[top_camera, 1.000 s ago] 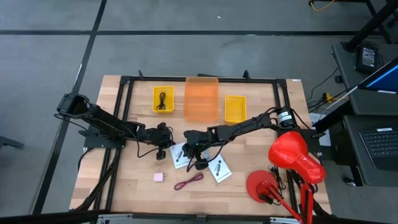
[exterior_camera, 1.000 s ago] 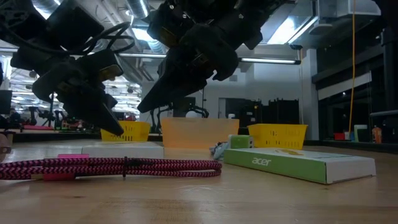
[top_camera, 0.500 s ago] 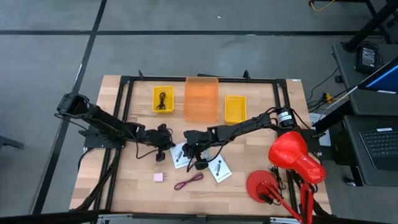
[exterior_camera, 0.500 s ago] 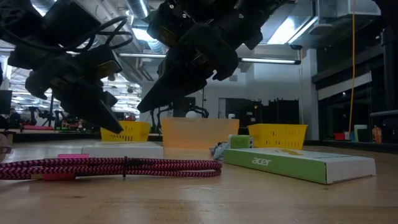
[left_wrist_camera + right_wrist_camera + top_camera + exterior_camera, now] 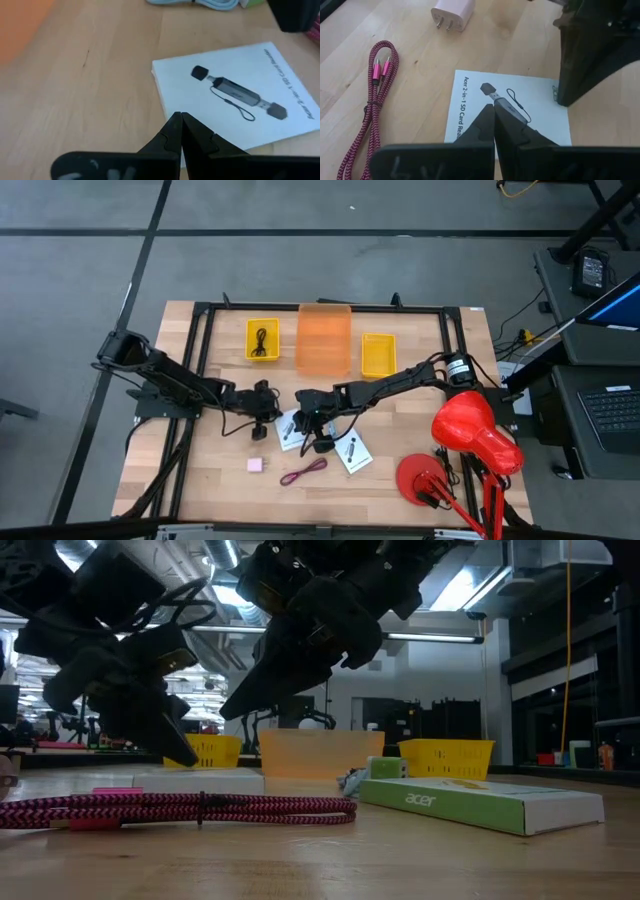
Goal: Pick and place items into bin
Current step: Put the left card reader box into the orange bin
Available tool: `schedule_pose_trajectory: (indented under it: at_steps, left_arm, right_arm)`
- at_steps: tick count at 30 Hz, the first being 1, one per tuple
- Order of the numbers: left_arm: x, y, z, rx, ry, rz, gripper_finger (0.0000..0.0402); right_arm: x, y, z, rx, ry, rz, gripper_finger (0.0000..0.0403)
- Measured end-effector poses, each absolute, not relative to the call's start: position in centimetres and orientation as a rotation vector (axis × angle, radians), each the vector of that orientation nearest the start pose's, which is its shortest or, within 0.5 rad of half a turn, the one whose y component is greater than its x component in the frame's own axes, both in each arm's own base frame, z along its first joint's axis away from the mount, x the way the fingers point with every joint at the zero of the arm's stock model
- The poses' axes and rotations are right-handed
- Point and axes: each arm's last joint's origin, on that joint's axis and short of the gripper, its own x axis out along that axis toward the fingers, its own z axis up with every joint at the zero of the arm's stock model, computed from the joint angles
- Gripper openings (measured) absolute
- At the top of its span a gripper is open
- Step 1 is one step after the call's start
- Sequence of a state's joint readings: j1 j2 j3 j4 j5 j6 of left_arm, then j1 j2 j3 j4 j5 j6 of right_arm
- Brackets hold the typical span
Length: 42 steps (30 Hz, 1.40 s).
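Observation:
Two white cards with black print lie flat on the table, one (image 5: 290, 430) between my grippers and one (image 5: 350, 452) to its right. My left gripper (image 5: 180, 119) is shut, its tips low over the first card's edge (image 5: 165, 107). My right gripper (image 5: 494, 111) is shut and hangs above the same card (image 5: 470, 107), clear of it. A pink square plug (image 5: 452, 10) and a maroon cord (image 5: 370, 95) lie nearer the front edge. A green cube (image 5: 385, 768) and a coiled blue-grey cord (image 5: 350, 780) sit by the cards. A black cord (image 5: 263, 338) lies in the left yellow bin. My left gripper's shut tips (image 5: 190, 758) slant down from the table's left over the card's edge; I cannot tell whether they touch it.
Along the far side stand a yellow bin (image 5: 250, 352), an orange bin (image 5: 324, 340) and a second yellow bin (image 5: 378, 355). A red lamp (image 5: 470, 430) sits at the front right. A black frame (image 5: 200, 380) borders the work area.

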<state>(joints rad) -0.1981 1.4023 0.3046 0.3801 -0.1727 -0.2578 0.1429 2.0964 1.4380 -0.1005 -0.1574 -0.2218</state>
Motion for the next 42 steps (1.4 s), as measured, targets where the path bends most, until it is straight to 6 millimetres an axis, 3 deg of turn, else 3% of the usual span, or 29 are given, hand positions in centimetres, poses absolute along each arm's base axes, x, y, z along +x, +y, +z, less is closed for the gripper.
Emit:
schedule_pose_trajectory:
  at_steps: [23,42]
  left_arm:
    - [21.1,-3.5,10.0,-0.161,0.747,0.108,0.0002]
    - [21.8,-2.8,9.3,-0.211,0.724,0.129,0.0002]
  right_arm:
    - [44.8,6.9,16.3,-0.223,0.723,0.376,0.0000]
    - [43.8,10.0,15.9,-0.357,0.777,0.333,0.0000]
